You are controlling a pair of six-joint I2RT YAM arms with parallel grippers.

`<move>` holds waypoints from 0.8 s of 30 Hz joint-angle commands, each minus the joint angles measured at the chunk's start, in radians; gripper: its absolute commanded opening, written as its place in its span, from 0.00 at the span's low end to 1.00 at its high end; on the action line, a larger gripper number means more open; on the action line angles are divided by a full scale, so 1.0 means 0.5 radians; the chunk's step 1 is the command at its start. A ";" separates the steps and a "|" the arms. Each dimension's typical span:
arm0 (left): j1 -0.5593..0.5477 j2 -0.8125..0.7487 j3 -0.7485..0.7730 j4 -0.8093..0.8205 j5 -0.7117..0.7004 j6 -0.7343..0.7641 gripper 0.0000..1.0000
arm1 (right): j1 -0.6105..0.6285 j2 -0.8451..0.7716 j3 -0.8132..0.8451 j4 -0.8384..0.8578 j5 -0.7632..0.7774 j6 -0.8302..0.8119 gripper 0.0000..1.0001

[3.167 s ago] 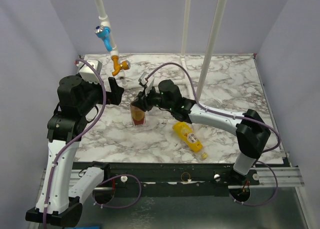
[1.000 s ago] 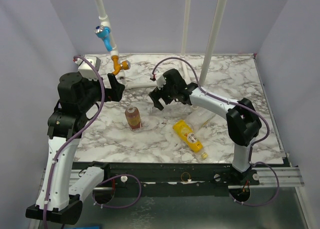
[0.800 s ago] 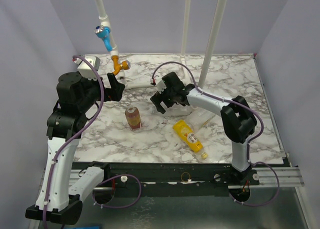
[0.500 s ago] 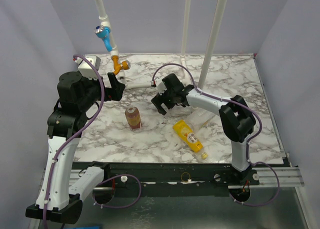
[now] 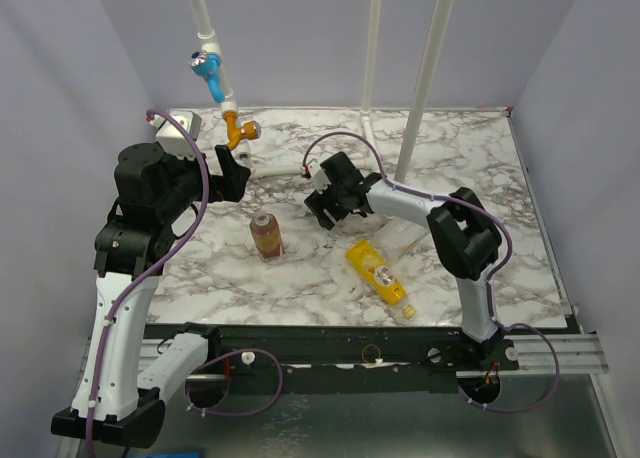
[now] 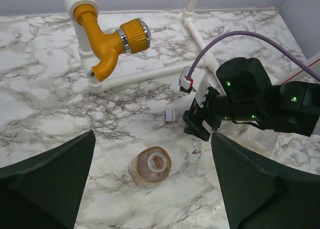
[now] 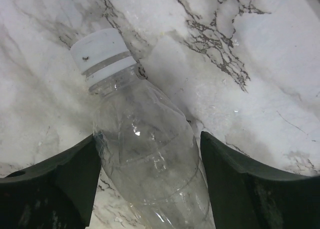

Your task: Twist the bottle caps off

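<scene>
A slim clear bottle [image 7: 145, 154] lies on the marble with its white cap [image 7: 102, 56] screwed on. My right gripper [image 7: 149, 139] [image 5: 325, 206] is low over it, and both fingers press against the bottle's sides. The brown bottle [image 5: 265, 235] [image 6: 150, 165] stands upright with its mouth bare. My left gripper [image 6: 152, 189] [image 5: 232, 178] hangs open above and behind the brown bottle, holding nothing. A yellow-orange bottle [image 5: 378, 273] lies on its side nearer the front. In the left wrist view a wider clear bottle [image 6: 255, 139] lies behind the right wrist.
A white pipe with a blue tap handle [image 5: 205, 63] and an orange tap [image 5: 240, 131] [image 6: 112, 41] hangs over the back left. Two white vertical pipes [image 5: 425, 78] rise at the back. A white pipe [image 6: 145, 76] runs along the tabletop.
My right gripper has slid right and down onto the slim clear bottle, and its jaws have narrowed against it. The left arm and brown bottle have stayed still.
</scene>
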 commanded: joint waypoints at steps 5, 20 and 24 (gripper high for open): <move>-0.005 -0.003 0.057 0.029 0.109 -0.036 0.99 | -0.015 -0.156 0.060 0.343 0.194 -0.007 0.56; -0.004 -0.087 -0.002 0.198 0.671 -0.084 0.99 | 0.003 -1.007 -0.198 1.332 -0.005 0.740 0.45; -0.004 -0.173 -0.107 0.411 0.891 -0.201 0.99 | 0.056 -1.204 -0.401 1.793 -0.122 1.218 0.44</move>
